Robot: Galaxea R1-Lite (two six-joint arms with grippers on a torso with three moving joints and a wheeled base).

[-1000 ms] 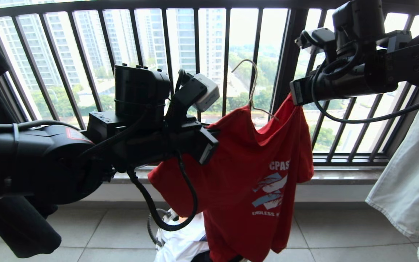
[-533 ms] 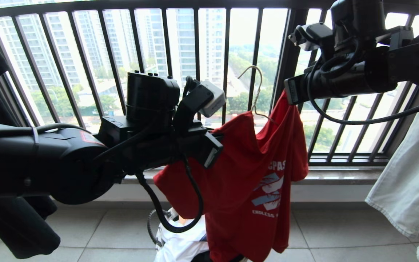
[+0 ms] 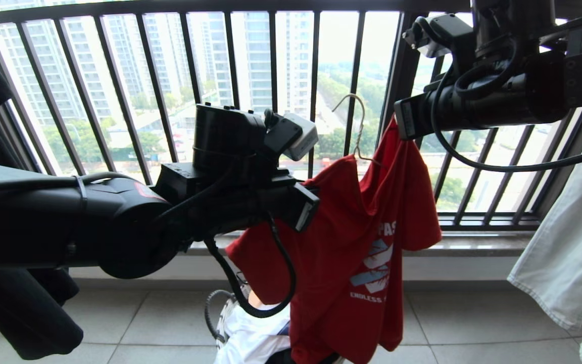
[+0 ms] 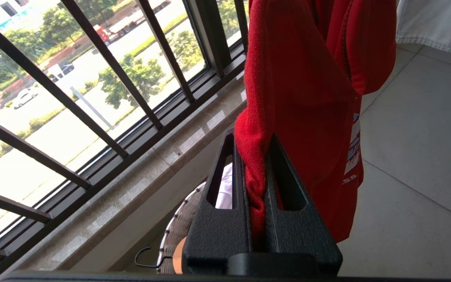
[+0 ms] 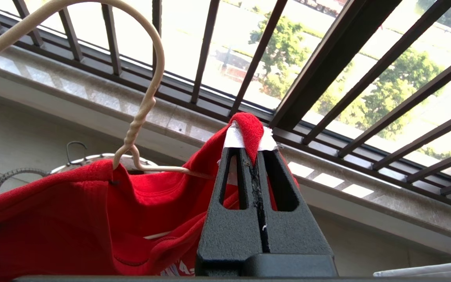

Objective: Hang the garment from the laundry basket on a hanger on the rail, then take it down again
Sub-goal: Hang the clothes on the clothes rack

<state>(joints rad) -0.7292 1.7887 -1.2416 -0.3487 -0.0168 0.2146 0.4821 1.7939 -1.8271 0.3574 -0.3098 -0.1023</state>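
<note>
Head view: left pincer (image 3: 305, 212) is clamped on the red T-shirt (image 3: 351, 237), which hangs between both pincers; right pincer (image 3: 403, 120) pinches its upper edge. White wire hanger (image 3: 356, 129) stands in the collar, just beside the right pincer. Laundry basket (image 3: 223, 316) sits on the floor below the left pincer.
Left wrist: fingers (image 4: 217, 219) closed on a bunched fold of shirt.
Right wrist: fingers (image 5: 229, 219) together on the shirt edge, hanger hook free beside them.

Red T-shirt (image 3: 351, 237) chest print — "PAS", "ENDLESS" below, partly cut off.
</note>
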